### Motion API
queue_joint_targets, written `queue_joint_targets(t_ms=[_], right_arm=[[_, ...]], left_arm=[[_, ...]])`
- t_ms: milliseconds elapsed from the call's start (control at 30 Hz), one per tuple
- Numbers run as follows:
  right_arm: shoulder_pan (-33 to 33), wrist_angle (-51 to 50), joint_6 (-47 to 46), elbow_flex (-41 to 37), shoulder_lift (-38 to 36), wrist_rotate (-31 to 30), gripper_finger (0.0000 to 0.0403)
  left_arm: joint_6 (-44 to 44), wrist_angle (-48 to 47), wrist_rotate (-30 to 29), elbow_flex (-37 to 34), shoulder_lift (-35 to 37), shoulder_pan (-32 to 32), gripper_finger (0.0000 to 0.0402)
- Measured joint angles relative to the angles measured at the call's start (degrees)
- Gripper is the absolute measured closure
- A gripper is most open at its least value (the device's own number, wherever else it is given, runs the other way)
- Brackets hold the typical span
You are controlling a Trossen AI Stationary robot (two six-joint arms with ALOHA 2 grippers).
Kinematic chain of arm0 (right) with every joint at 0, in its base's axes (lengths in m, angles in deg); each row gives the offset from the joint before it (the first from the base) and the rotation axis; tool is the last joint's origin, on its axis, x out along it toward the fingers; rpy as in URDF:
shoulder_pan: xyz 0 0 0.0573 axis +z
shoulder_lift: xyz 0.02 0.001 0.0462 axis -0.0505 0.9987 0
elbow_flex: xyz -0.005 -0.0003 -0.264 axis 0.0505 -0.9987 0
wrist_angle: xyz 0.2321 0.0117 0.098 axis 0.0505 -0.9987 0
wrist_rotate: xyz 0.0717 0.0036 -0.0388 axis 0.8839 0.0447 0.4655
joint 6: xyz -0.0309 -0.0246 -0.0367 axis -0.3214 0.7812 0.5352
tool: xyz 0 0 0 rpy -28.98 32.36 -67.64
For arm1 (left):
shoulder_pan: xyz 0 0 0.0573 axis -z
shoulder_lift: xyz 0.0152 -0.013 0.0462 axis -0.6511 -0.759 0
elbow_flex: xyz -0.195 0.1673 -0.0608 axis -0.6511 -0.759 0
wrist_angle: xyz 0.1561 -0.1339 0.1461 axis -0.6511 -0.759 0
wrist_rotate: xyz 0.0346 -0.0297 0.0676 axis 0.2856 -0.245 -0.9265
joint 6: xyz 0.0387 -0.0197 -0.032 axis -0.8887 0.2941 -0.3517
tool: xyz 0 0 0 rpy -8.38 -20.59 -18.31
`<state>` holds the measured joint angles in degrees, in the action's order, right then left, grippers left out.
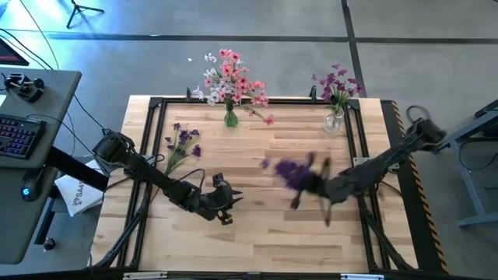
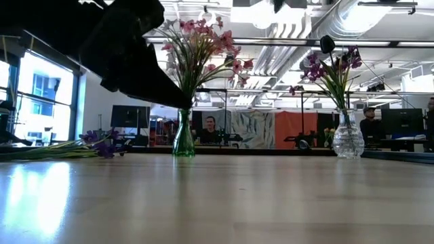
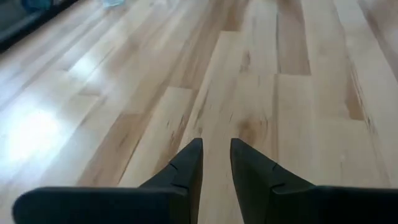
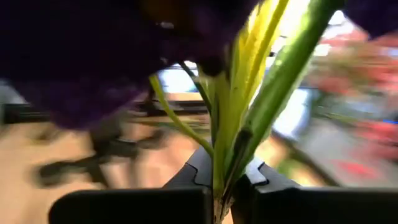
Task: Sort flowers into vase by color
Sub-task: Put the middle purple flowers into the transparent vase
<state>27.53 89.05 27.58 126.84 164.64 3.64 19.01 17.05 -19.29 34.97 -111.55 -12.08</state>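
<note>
My right gripper [image 1: 315, 187] hovers over the right middle of the table, shut on a purple sprig [image 1: 292, 173] whose blossoms point toward the table's left. My left gripper [image 1: 224, 204] is low over the wood at the left middle, open by a narrow gap [image 3: 216, 155] and holding nothing. A green vase [image 1: 231, 118] at the far edge holds pink and white flowers [image 1: 229, 78]. A clear vase [image 1: 334, 121] to its right holds purple flowers [image 1: 336, 82]. A purple bunch [image 1: 180, 144] lies flat on the table's left side. A pink sprig [image 1: 263, 117] leans out of the green vase. My right gripper pinches the sprig's green stems [image 4: 219, 180] between its two fingers, and the stems run out along the fingers past their tips. The dark purple blossoms [image 4: 93, 56] stand out beyond the fingertips. In the high view the sprig is lifted clear of the table.
A black frame [image 1: 257, 101] runs around the wooden table top, with the two vases standing just inside its far bar. Bare wood lies between the two grippers and toward the near edge. A desk with a keyboard [image 1: 19, 132] stands off the table's left side. People sit in the room beyond [image 2: 210, 129].
</note>
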Motion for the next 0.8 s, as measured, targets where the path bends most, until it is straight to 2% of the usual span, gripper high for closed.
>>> queue_joint_targets(t_ms=[133,300,400,567,700,800], right_arm=[[-0.63,-10.93,-3.91,-7.47,-12.31,-13.57,0.0399],[-6.46,-29.17,-11.93,-10.1,-30.97,-24.67,0.04],[-12.85,-35.38,-13.05,-9.65,-39.69,-26.63,0.04],[-23.51,-34.98,-7.64,-9.11,-49.18,-26.74,0.0401],[-29.99,-35.44,-5.0,-9.11,-50.76,-26.37,0.0401],[-33.94,-35.64,-4.3,-9.27,-48.78,-25.12,0.0402]], left_arm=[[2.46,0.57,-0.03,-1.22,0.21,-0.14,0.033],[4.71,1.59,-0.03,-2.49,0.1,-0.14,0.033],[4.77,2.44,-0.03,-2.64,0.11,-0.14,0.033],[4.13,4.56,-0.19,-2.64,0.12,-0.3,0.033],[4.17,5.39,-0.21,-2.64,0.12,-0.84,0.033],[4.17,6.03,-0.21,-2.64,0.1,-1.21,0.033]])
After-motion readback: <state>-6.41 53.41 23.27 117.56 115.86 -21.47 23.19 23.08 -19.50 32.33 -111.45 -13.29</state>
